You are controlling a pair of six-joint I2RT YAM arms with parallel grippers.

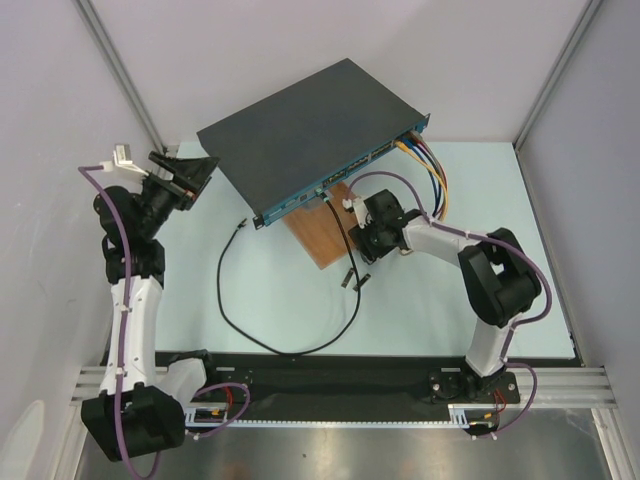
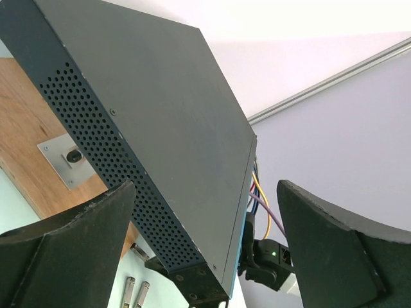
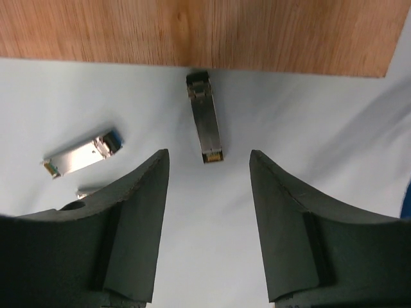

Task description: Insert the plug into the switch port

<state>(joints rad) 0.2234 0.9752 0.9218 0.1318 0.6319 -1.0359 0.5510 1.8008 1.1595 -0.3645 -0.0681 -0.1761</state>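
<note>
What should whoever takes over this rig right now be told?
Left tool: open, fingers in the air beside the switch, gripping nothing.
Right tool: open, lined up over a metal plug lying on the table, its far end at the wooden board.
A second plug lies loose beside it.
Done: plug not yet grasped.
Left: close on the plug, carry it to the switch's front ports, insert.
</note>
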